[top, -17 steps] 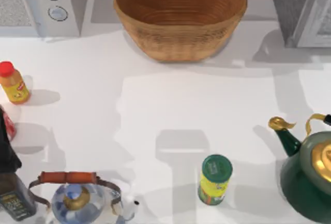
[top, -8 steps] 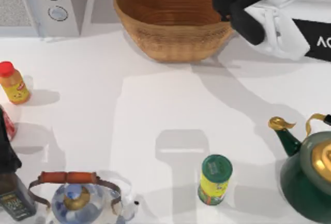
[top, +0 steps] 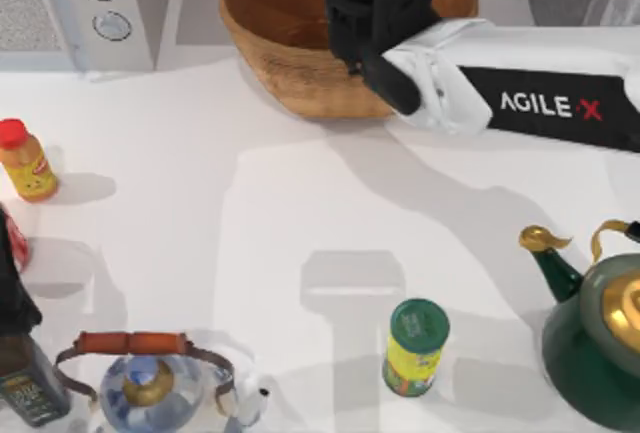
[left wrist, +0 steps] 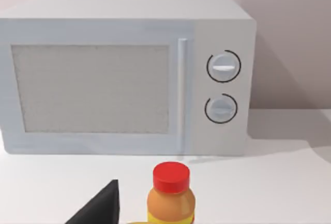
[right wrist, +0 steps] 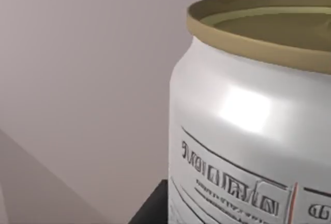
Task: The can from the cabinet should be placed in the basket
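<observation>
Fingers (right wrist: 150,208) beside can (right wrist: 248,131), over basket (top: 270,23)

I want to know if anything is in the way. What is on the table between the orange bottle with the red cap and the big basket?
Nothing. In the top view, only bare white table lies between the orange bottle and the basket.
</observation>
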Controlling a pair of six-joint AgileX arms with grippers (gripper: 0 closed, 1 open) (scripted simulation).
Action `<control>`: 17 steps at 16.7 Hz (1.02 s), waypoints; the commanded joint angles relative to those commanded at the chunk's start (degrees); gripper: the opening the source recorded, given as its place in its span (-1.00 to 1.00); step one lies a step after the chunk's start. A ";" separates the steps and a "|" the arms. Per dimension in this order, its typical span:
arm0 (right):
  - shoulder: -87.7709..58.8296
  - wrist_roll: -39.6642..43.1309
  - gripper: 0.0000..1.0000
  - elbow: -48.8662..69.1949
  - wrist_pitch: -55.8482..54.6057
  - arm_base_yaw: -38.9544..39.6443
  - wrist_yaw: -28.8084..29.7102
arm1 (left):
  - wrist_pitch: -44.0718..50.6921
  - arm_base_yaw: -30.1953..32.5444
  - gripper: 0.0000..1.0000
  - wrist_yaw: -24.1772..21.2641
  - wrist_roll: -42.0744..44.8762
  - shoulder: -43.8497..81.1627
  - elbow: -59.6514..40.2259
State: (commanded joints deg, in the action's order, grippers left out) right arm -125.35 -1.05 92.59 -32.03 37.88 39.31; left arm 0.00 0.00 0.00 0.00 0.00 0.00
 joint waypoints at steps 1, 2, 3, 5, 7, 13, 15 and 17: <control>0.00 0.00 -1.00 0.00 0.00 0.00 0.00 | 0.00 0.00 1.00 0.00 0.00 0.00 0.00; 0.00 0.00 -1.00 0.00 0.00 0.00 0.00 | 0.00 0.00 1.00 0.00 0.00 0.00 0.00; -0.21 -0.13 -1.00 -0.53 0.12 -0.25 -0.18 | 0.00 0.00 1.00 0.00 0.00 0.00 0.00; -0.91 -0.10 -1.00 0.38 0.15 -0.48 -0.38 | 0.00 0.00 1.00 0.00 0.00 0.00 0.00; -2.61 -0.02 -1.00 2.59 0.35 -0.89 -0.83 | 0.00 0.00 1.00 0.00 0.00 0.00 0.00; -4.71 0.08 -1.00 5.43 0.65 -1.63 -1.57 | 0.00 0.00 1.00 0.00 0.00 0.00 0.00; -4.71 0.08 -0.70 5.43 0.65 -1.63 -1.57 | 0.00 0.00 1.00 0.00 0.00 0.00 0.00; -4.71 0.08 -0.40 5.43 0.65 -1.63 -1.57 | 0.00 0.00 1.00 0.00 0.00 0.00 0.00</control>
State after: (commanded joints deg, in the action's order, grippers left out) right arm -130.05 -0.97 98.02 -31.38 36.24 37.74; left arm 0.00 0.00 0.00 0.00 0.00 0.00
